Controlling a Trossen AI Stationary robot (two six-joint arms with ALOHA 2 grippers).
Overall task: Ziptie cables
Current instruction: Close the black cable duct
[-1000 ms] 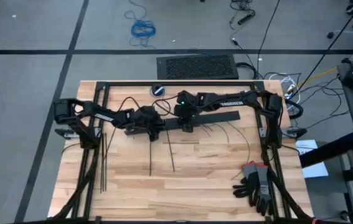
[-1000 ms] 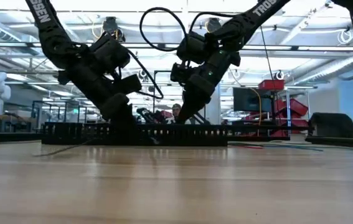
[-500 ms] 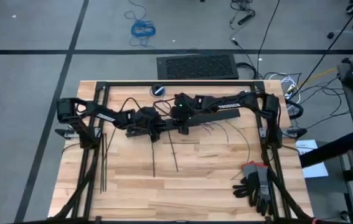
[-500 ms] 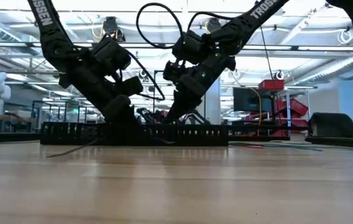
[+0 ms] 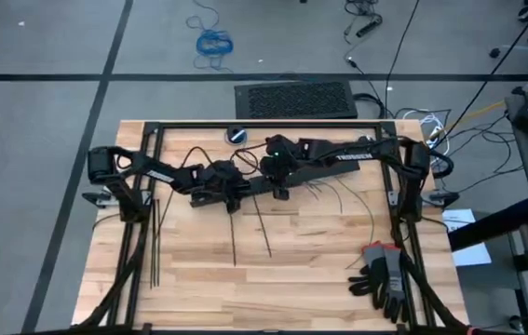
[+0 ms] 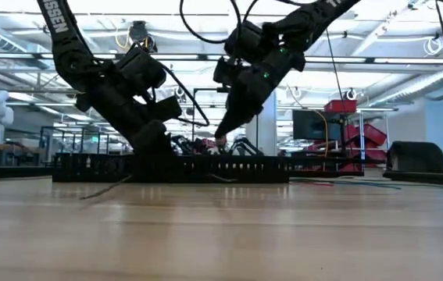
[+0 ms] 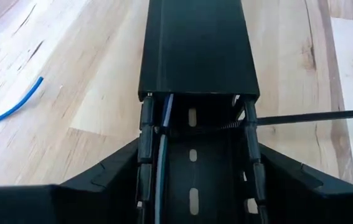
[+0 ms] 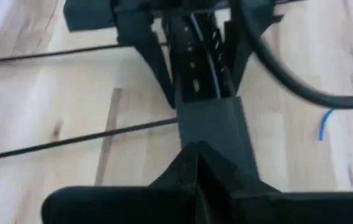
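Along the desk's [image 5: 198, 279] left edge, several zipties [image 5: 155, 244] lie straight and parallel beside the frame rail, with bare wood ahead of them toward the near edge. Two more black strips [image 5: 264, 228] slant across the open middle. Moving right, the left tool [image 5: 231, 191] is down on the black slotted channel [image 5: 324, 177]; its wrist view shows both fingers [image 7: 146, 134] spread to either side of the channel's open section. Inside that trough run blue and dark cables [image 7: 162, 143], passing under the lidded part. A ziptie [image 7: 313, 116] sticks out sideways from the channel wall, something the overhead view also shows. A loose blue wire end [image 7: 11, 106] lies on the wood beside it. Next, the right tool [image 5: 279, 189] hovers just beside the left one above the same channel; its own camera shows its fingers [image 8: 195, 171] pressed together over the lid. Further right, thin cables [image 5: 343, 197] splay across the wood. At the near right corner lie grey gloves [image 5: 385, 274].
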